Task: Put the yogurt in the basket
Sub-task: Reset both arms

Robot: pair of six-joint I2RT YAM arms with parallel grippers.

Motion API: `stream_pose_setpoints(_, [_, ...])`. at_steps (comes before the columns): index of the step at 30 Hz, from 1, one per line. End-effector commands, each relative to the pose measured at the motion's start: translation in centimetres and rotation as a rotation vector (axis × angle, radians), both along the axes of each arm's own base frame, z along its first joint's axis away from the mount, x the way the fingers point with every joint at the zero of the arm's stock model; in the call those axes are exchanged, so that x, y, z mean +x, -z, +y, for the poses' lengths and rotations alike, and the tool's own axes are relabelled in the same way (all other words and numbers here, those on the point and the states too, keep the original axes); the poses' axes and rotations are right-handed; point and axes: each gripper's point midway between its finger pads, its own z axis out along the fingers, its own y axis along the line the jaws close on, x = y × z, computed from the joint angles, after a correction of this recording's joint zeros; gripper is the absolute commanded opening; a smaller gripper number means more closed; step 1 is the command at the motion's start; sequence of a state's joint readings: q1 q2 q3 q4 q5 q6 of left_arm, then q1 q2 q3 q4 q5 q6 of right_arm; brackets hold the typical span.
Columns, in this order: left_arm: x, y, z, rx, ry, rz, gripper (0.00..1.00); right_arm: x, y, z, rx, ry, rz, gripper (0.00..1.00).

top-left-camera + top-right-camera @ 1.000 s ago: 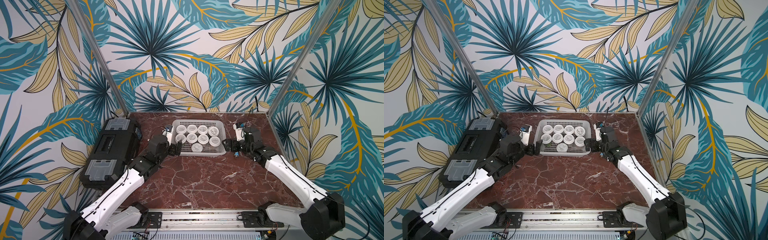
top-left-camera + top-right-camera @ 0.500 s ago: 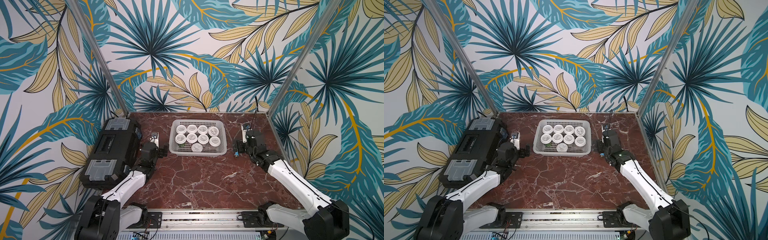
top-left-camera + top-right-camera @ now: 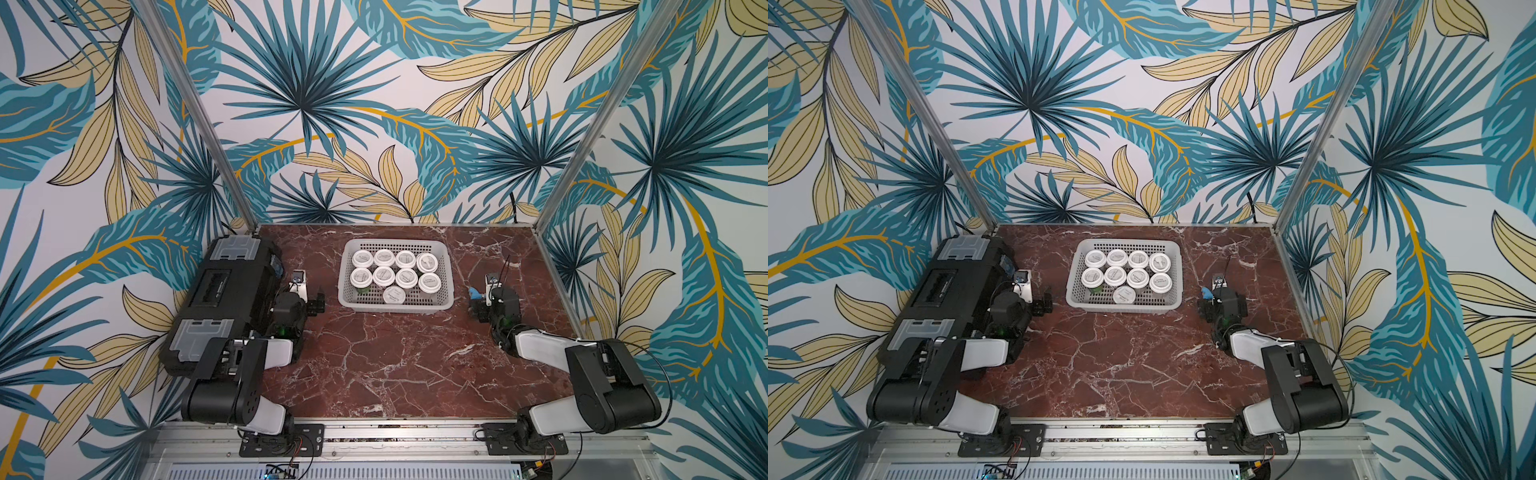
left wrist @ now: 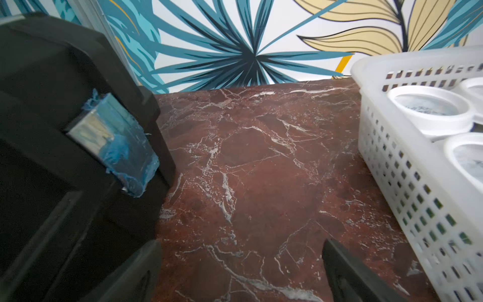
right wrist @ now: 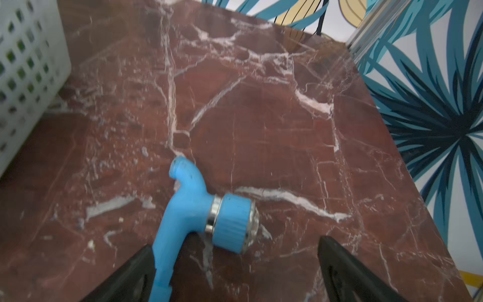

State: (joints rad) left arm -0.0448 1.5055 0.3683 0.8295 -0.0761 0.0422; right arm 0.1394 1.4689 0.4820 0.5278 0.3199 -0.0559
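Observation:
The white basket [image 3: 394, 306] [image 3: 1123, 306] stands at the back middle of the marble table, and several white-lidded yogurt jars [image 3: 384, 275] [image 3: 1115, 275] sit inside it. One jar lies apart from the others against the near wall. My left gripper [image 3: 314, 302] [image 4: 241, 251] is low beside the basket's left end, open, with bare marble between its fingers. In the left wrist view the basket [image 4: 407, 167] is close by. My right gripper [image 3: 478, 306] [image 5: 236, 247] is off the basket's right end, also open.
A black toolbox [image 3: 232, 299] [image 4: 52, 157] with clear lid compartments fills the left edge, tight against my left arm. A blue spray nozzle [image 5: 198, 209] [image 3: 473, 292] lies by my right gripper, its handle along one finger. Metal posts and walls close in the table.
Both grippers have drawn away from the basket's two ends, and both arms have folded back toward the front. The basket and jars have stayed put.

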Motion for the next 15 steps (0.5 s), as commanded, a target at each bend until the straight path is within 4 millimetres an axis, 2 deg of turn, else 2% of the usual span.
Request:
stream_pose_setpoints(1, [0.1, -1.0, -1.4, 0.004, 0.086, -0.052, 1.0, 1.2, -2.8, -1.0, 0.134, 0.006, -0.209, 0.99])
stream_pose_setpoints(3, [0.1, -1.2, -1.0, 0.002, 0.062, -0.066, 1.0, 1.3, -2.8, -1.5, 0.134, 0.01, -0.261, 1.0])
stream_pose_setpoints(6, [0.6, -1.0, -0.1, -0.012, 0.013, -0.038, 1.0, 1.3, -2.5, -1.3, 0.139, 0.006, -0.232, 1.0])
stream_pose_setpoints(15, [0.6, -0.9, -0.2, -0.02, 0.027, -0.035, 1.0, 1.3, -2.6, -1.3, 0.143, 0.008, -0.225, 1.0])
